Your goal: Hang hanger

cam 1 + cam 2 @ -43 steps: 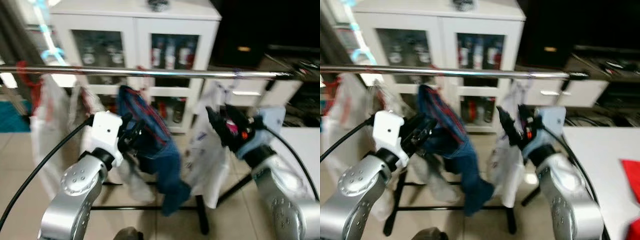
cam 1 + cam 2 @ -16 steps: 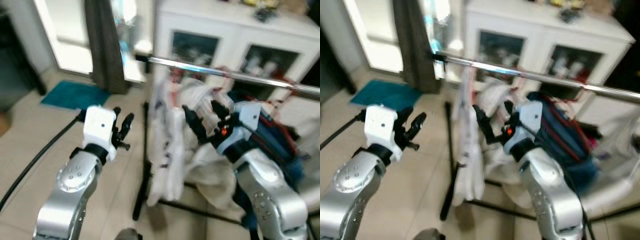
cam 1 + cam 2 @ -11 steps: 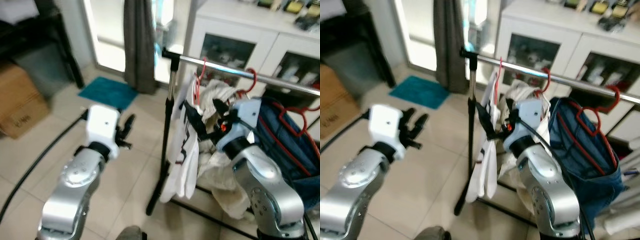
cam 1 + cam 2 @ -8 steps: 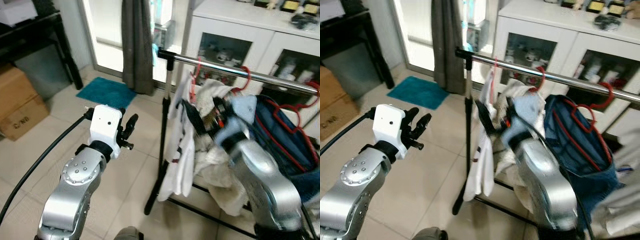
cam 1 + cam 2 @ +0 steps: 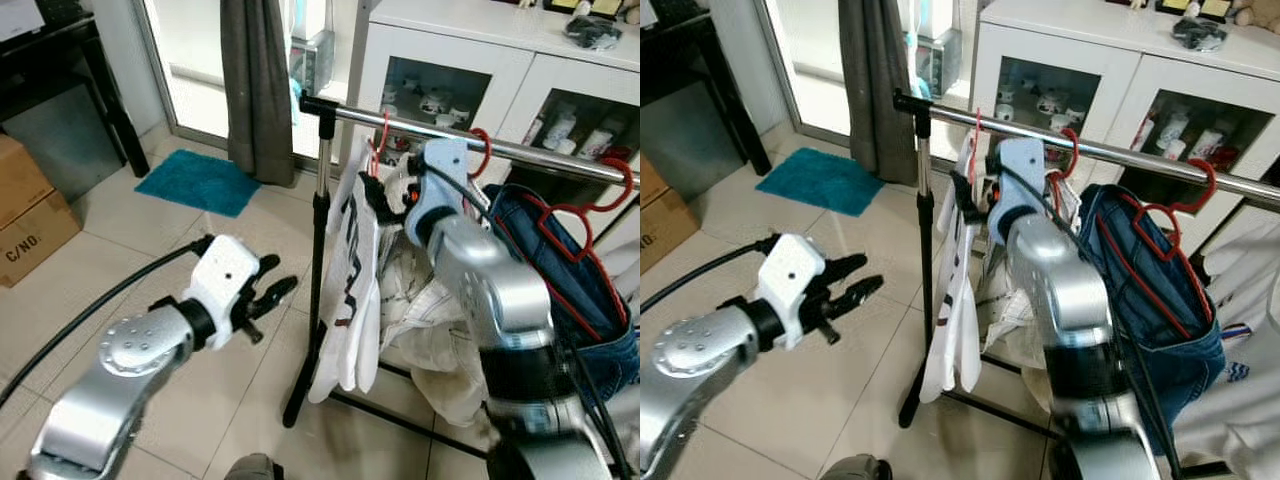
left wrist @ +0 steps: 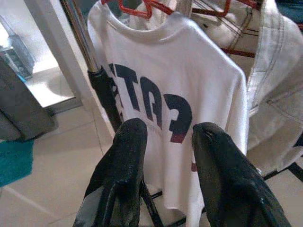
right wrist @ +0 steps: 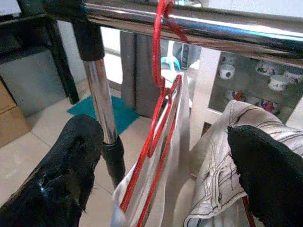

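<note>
The red hanger (image 7: 161,99) carrying the white T-shirt (image 6: 180,99) hangs at the rail's (image 5: 560,158) left end, beside the upright post (image 5: 318,240). Right gripper (image 7: 165,151) — fingers wide apart — faces it. Left gripper (image 5: 268,297) — fingers slightly apart — hovers over the floor.

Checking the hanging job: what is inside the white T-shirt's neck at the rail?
A red hanger sits in the white T-shirt, its hook over the rail. The shirt covers the hanger's lower arms. The open right gripper brackets it.

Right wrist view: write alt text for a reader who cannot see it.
A red hanger hooks over a chrome rail, carrying a white shirt, framed by the right gripper's two open black fingers. Beside it hangs a cream garment.
</note>
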Tool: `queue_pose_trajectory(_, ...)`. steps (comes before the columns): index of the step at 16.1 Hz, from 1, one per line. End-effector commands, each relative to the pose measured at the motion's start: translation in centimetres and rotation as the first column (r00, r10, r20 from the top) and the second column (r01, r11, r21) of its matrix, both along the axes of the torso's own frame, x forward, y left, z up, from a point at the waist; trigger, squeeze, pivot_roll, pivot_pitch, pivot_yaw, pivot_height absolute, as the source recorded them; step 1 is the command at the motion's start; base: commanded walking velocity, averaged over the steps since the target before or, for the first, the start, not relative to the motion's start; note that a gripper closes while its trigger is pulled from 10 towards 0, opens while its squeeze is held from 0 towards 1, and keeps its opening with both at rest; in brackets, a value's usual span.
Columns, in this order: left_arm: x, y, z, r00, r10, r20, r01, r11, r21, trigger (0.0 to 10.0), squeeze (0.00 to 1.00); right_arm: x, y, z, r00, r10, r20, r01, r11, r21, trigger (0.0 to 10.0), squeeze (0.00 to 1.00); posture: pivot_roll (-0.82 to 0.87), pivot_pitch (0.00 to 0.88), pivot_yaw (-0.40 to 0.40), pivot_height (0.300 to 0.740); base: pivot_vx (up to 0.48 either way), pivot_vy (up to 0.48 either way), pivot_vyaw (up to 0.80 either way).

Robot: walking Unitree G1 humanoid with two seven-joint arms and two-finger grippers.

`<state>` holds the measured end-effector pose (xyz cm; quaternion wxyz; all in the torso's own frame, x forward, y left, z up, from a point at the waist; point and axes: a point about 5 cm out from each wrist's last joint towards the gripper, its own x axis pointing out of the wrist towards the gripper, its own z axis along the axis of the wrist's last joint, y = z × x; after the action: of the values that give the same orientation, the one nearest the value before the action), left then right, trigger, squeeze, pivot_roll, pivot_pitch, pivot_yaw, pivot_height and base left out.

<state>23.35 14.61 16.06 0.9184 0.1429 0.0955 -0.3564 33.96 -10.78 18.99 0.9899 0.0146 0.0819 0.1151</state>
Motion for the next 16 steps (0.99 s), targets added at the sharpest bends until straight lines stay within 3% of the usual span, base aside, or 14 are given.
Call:
queue_pose_trajectory(1, -0.3, 0.1, 0.3, 1.000, -0.024, 0.000, 0.024, 1.000, 0.007, 10.0, 0.00, 0.7, -0.1, 0.4, 1.000, -0.007, 0.002, 0.007, 1.000, 0.010, 10.0, 0.00, 0.15, 0.000, -0.038, 0.740, 0.000, 0.000, 0.00)
queue_pose_trajectory(6, -0.4, 0.1, 0.3, 0.999, -0.051, -0.001, 0.051, 0.998, 0.024, 10.0, 0.00, 2.9, 0.5, 0.3, 0.998, -0.007, -0.057, 0.008, 1.000, 0.021, 10.0, 0.00, 0.15, 0.000, -0.039, 0.740, 0.000, 0.000, 0.00)
queue_pose_trajectory(7, -0.4, 0.0, 0.3, 0.998, -0.057, -0.001, 0.057, 0.998, 0.024, 10.0, 0.00, 3.3, 0.8, 0.2, 0.997, 0.005, -0.071, -0.003, 1.000, 0.030, 9.5, 0.00, 0.15, 0.000, -0.038, 0.740, 0.000, 0.000, 0.00)
queue_pose_trajectory(9, -0.3, 0.0, 0.3, 0.998, -0.060, 0.000, 0.060, 0.998, 0.026, 10.0, 0.00, 4.2, 1.3, 0.1, 0.996, 0.012, -0.093, -0.009, 1.000, 0.029, 5.5, 0.00, 0.15, 0.000, -0.037, 0.740, 0.000, 0.000, 0.00)
queue_pose_trajectory(13, -0.5, 0.0, 0.2, 0.998, -0.064, -0.003, 0.064, 0.997, 0.032, 10.0, 0.00, 5.2, 1.8, -0.7, 0.989, 0.007, -0.150, -0.004, 1.000, 0.019, 2.6, 0.00, 0.15, 0.001, -0.044, 0.740, 0.000, 0.000, 0.00)
queue_pose_trajectory(14, -0.5, 0.0, 0.2, 0.998, -0.063, -0.004, 0.063, 0.997, 0.033, 10.0, 0.00, 5.4, 1.9, -0.8, 0.987, 0.003, -0.159, 0.000, 1.000, 0.017, 1.1, 0.00, 0.15, 0.002, -0.046, 0.740, 0.000, 0.000, 0.00)
queue_pose_trajectory(16, -0.6, -0.1, 0.1, 0.998, -0.063, -0.007, 0.064, 0.997, 0.033, 10.0, 0.00, 5.7, 1.9, -0.8, 0.986, -0.011, -0.166, 0.014, 1.000, 0.020, 0.0, 0.00, 0.15, 0.002, -0.047, 0.740, 0.000, 0.000, 0.00)
